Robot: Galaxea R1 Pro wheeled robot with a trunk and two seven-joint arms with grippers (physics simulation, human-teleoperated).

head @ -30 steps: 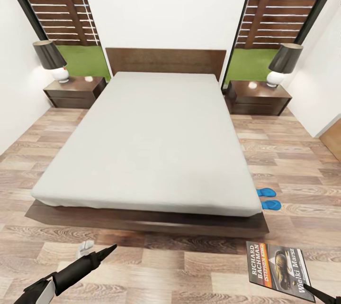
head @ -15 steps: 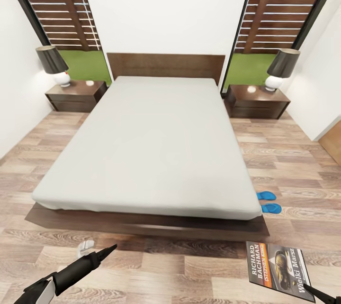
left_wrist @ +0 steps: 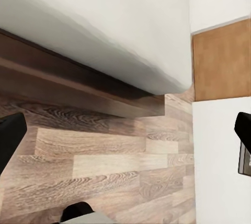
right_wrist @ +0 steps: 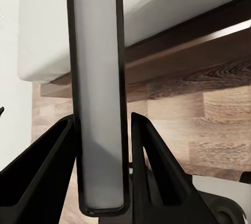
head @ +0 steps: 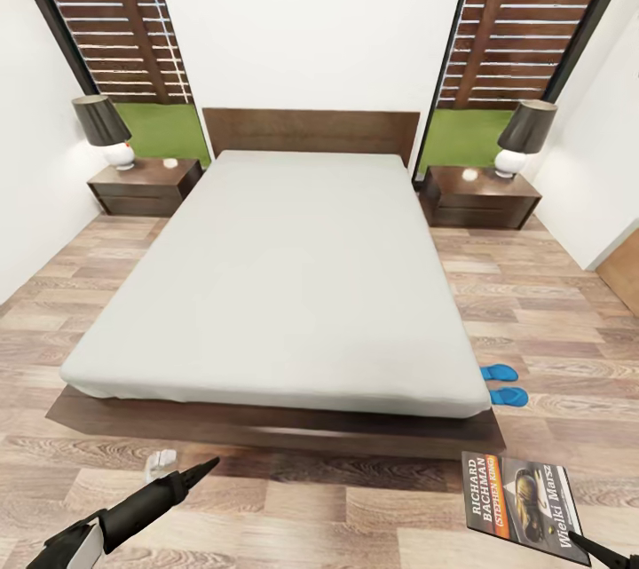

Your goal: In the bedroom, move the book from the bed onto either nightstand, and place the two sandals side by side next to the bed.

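The book (head: 522,507), dark with an orange band and white lettering, hangs over the floor at the foot of the bed (head: 293,276), with my right gripper (head: 579,541) shut on its lower corner. In the right wrist view the book (right_wrist: 98,93) stands edge-on, clamped between the fingers (right_wrist: 151,166). Two blue sandals (head: 504,383) lie side by side on the floor at the bed's right side. A nightstand (head: 144,186) stands left of the headboard and another nightstand (head: 477,197) right of it. My left gripper (head: 197,470) hovers low over the floor, open, with the left gripper (left_wrist: 125,135) holding nothing.
Each nightstand carries a dark-shaded lamp (head: 99,127) (head: 524,134). White walls close in on both sides, with tall windows behind. A wood panel (head: 624,272) stands at the far right. A small white part of my left arm shows by the bed's front left corner.
The whole view has shifted: the headboard and nightstands sit lower in the picture and look smaller, so the camera has moved. Both arms and the held book keep their places in the picture.
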